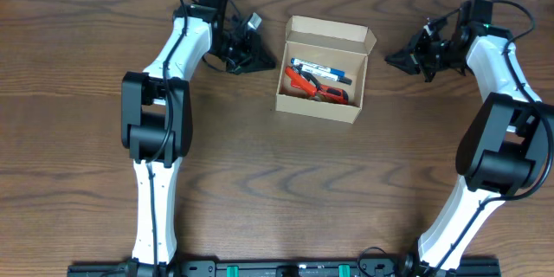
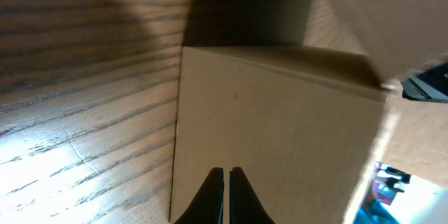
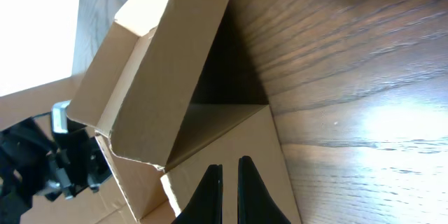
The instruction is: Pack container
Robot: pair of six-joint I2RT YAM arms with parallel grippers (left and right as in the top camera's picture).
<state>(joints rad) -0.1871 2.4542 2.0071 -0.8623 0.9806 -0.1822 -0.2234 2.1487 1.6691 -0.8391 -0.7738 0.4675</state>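
I saw the container (image 1: 317, 109) sitting at the far middle of the table (image 1: 260, 192), with its lid flap (image 1: 333, 29) standing open along the far edge. Inside lay a blue-and-white marker (image 1: 322, 72) and an orange-handled tool (image 1: 313, 89) that I couldn't identify.

The left gripper (image 1: 273, 61) pointed at the box's left wall from just beside it. I couldn't tell whether it touched. Its jaws were pressed together with only a sliver between them, and they gripped nothing.

The right gripper (image 1: 389, 56) sat near the right side, apart from the box, with its jaws likewise almost together and empty. The raised flap leaned back toward the far side of the table.

The widest open room lay on the near side of the box, between the 2 arms.
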